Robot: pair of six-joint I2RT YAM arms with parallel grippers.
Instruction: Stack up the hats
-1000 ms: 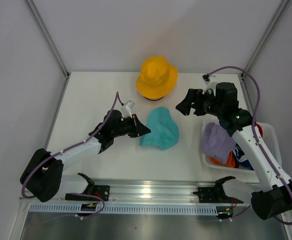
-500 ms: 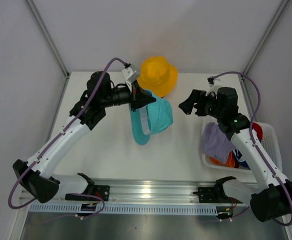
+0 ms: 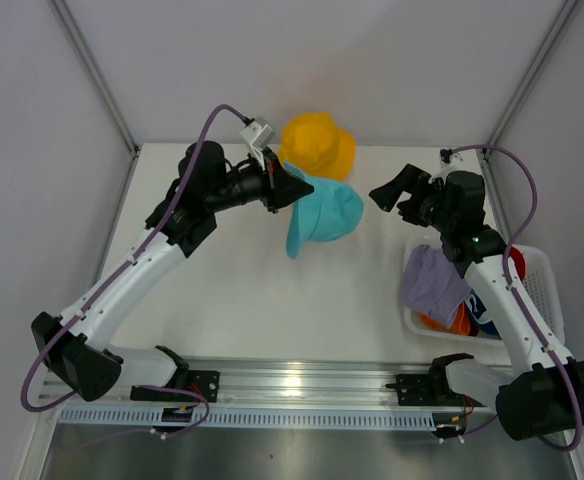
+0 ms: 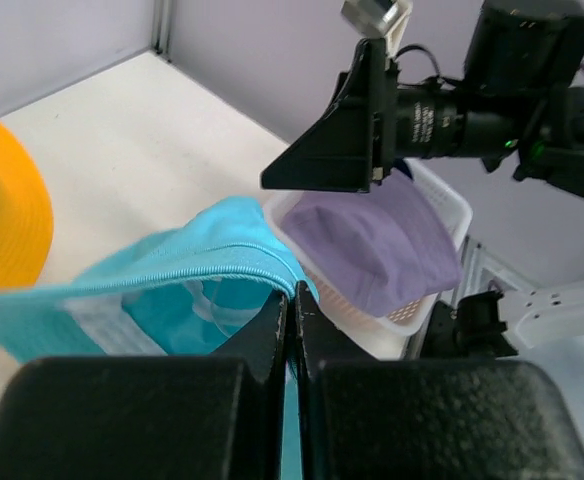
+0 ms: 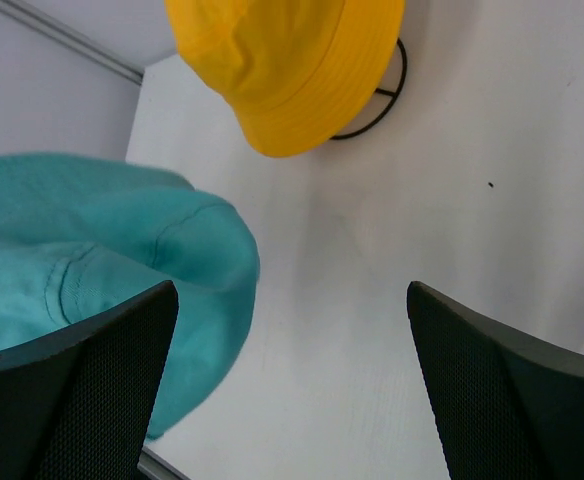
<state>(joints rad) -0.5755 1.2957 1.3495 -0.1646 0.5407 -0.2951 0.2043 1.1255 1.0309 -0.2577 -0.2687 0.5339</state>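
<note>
Right now the teal hat (image 3: 322, 215) is up off the bench (image 3: 222, 300), dangling from the left arm (image 3: 152, 250). The left jaws are pressed tight together on a fold of its brim, and in the left wrist view the fabric runs straight into the seam between them. Pinched at one edge like that, the hat hangs lopsided with its opening turned sideways. That looks deliberate to me, since a soft hat gripped by the brim can be swung over another crown and let fall.

It hangs just beside the yellow hat (image 3: 317, 145), on the near side. The yellow hat sits at the far end of the bench, propped on a thin black wire stand (image 5: 396, 100) that keeps its crown rounded. I take it as the base of the stack, and the teal one is not yet over it.

The right arm (image 3: 492, 280) is reaching in from the other side. The right jaws are spread as wide as they go and hold nothing, pointing toward the teal hat but clear of it. My guess is they are waiting to steady or tug the loose brim.

Off to the right, the white basket (image 3: 537, 265) holds the rest. A lavender hat (image 3: 432, 280) is draped over its near corner, with an orange hat (image 3: 447, 322) peeking out beneath.
</note>
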